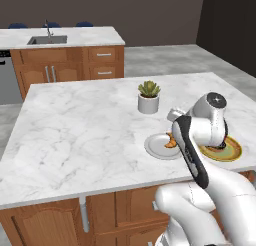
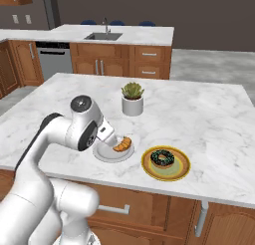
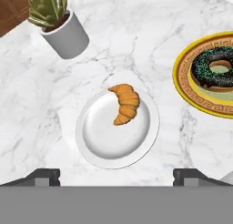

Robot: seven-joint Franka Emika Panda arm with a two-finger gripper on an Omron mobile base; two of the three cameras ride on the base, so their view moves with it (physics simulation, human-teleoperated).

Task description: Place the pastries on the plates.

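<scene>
Croissant (image 3: pixel 124 104) on grey plate (image 3: pixel 100 148).

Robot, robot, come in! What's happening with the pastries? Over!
Hand open, empty, above the grey plate. Croissant on it, donut on the yellow plate. Plant pot stands apart.

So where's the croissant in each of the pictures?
Left base view: the croissant sits on the right edge of the grey plate, partly behind the arm.
Right base view: lower middle, on the grey plate, left of the donut.
Hand view: centre, on the plate's upper right.
Shared landmark: the potted plant stands beyond the plate.
</scene>
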